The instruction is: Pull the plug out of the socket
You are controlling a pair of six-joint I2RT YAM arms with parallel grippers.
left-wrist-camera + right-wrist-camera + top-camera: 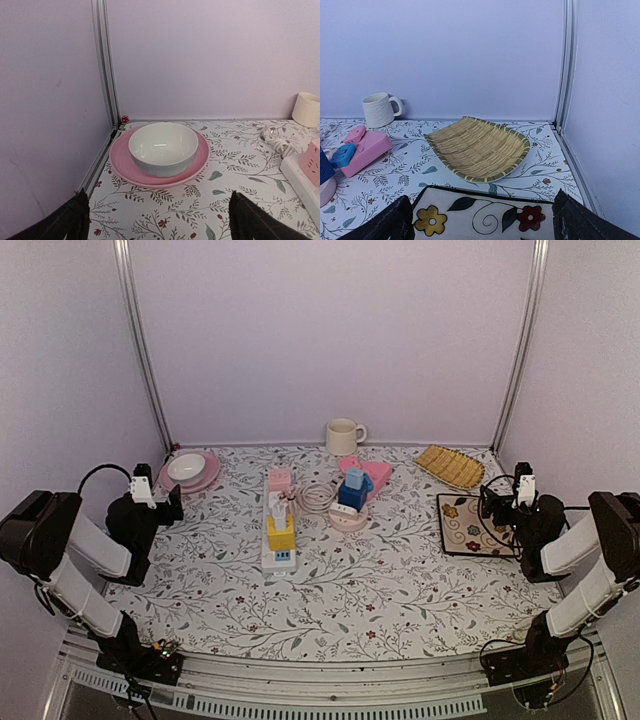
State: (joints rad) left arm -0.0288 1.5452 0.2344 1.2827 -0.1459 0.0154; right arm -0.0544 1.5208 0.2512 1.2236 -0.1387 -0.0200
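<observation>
Jaws gape wide and empty: left gripper point(157, 220) faces a bowl point(162, 148), right gripper point(482, 220) a tray point(477, 147); the plug point(281, 532) stands in the socket point(279, 560), well apart from both.

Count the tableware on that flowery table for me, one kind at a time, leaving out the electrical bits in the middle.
Bowl: 1
Plate: 1
Mug: 1
Woven tray: 1
Floral mat: 1
Total: 5
</observation>
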